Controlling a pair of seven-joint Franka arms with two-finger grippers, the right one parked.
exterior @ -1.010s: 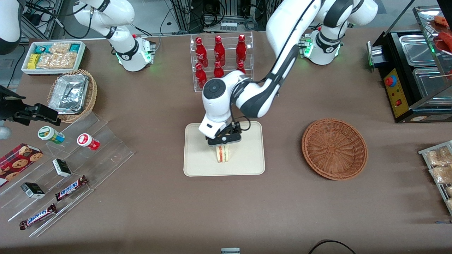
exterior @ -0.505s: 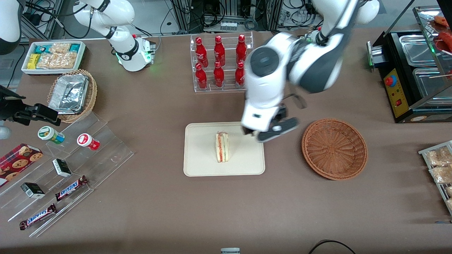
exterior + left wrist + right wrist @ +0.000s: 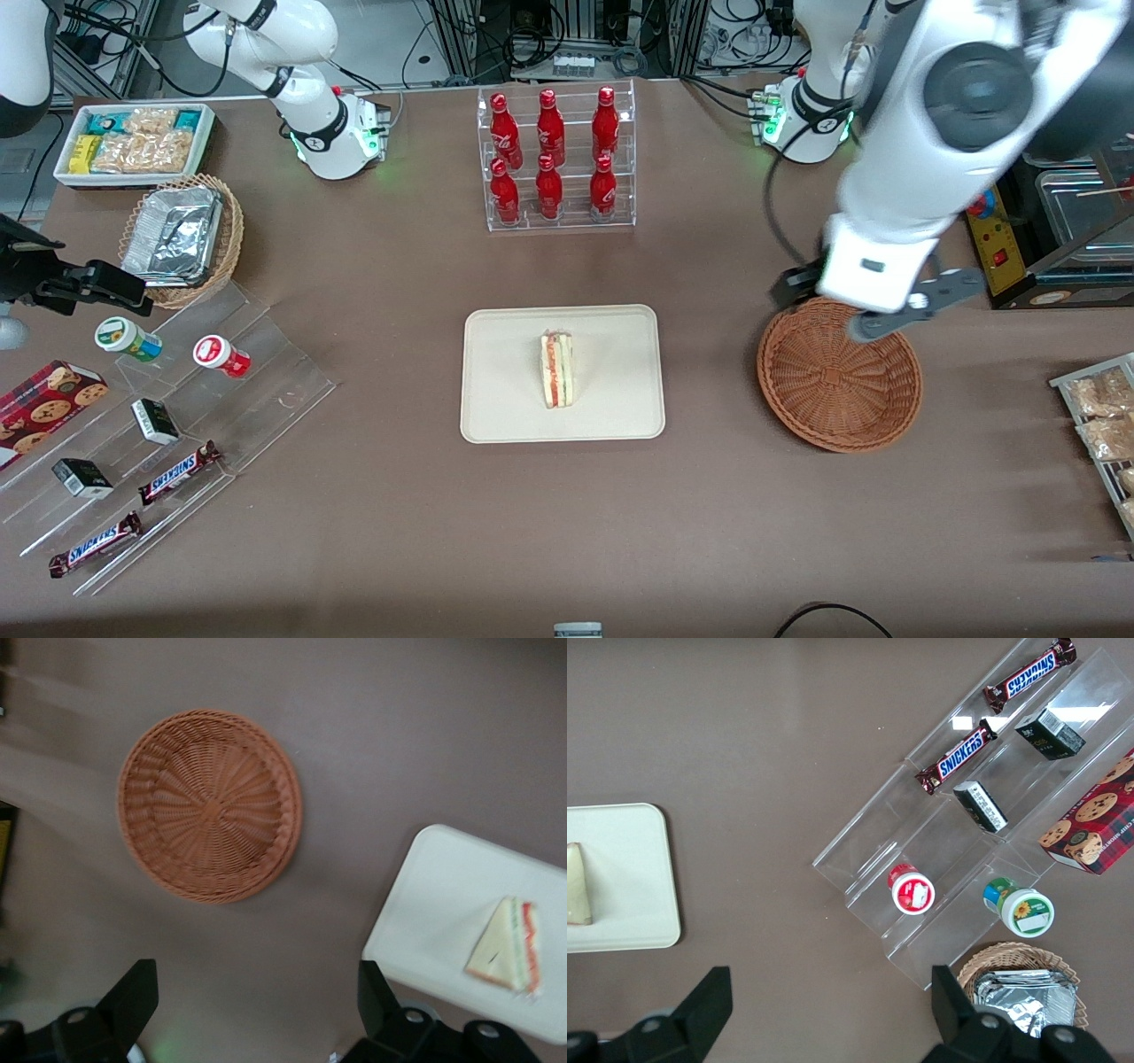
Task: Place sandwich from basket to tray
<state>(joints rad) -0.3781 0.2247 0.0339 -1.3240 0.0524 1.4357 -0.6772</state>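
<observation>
The sandwich [image 3: 558, 369] [image 3: 511, 943] [image 3: 578, 886], a white-bread wedge with pink and green layers, lies alone in the middle of the cream tray [image 3: 611, 408] [image 3: 443, 895] [image 3: 629, 868]. The reddish-brown basket [image 3: 837, 381] [image 3: 210, 806] is empty and sits beside the tray, toward the working arm's end of the table. My gripper [image 3: 855, 301] [image 3: 255, 997] hangs high above the basket's rim farthest from the front camera. It is open, with only bare tablecloth between its fingers.
A clear rack of red bottles [image 3: 554, 159] stands farther from the front camera than the tray. A black food warmer [image 3: 1045, 177] and a rack of packets [image 3: 1103, 416] flank the basket. A stepped snack stand [image 3: 168, 425], a foil-tray basket [image 3: 182, 235] and a white bin [image 3: 133, 142] lie toward the parked arm's end.
My gripper let go of the sandwich on the tray, rose, and swung away over the table to above the basket. The sandwich stays where it was set down.
</observation>
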